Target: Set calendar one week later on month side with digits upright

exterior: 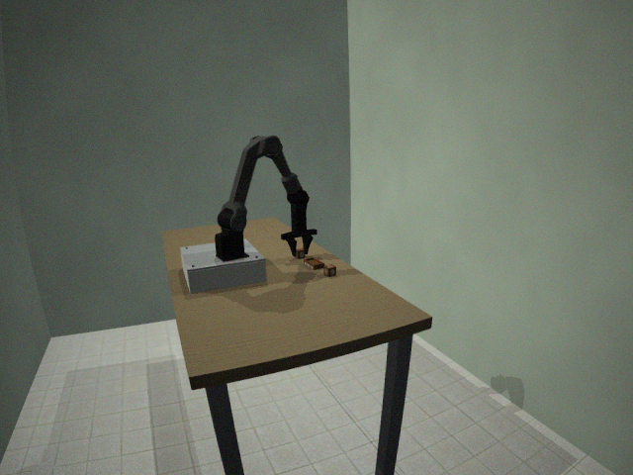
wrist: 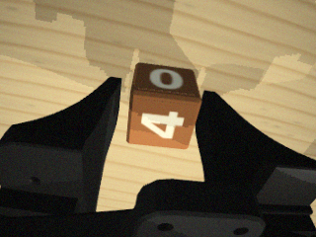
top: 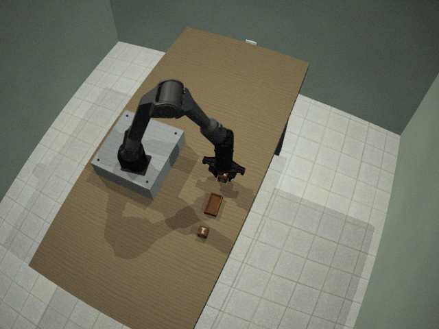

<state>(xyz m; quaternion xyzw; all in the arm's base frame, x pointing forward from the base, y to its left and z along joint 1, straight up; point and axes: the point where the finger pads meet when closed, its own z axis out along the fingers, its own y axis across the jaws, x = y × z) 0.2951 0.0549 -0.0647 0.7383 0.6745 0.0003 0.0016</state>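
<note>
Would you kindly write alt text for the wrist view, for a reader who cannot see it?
A brown cube sits between the two dark fingers of an open claw, seen from just behind, with gaps on both sides. Its top face shows a white 4 lying sideways, a side face a 0. Beneath is a wooden table crossed by shadows.

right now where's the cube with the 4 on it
On the table between the open claw's fingers, wrist view; the 4-and-0 cube sits just beyond the tray's far end.
</note>
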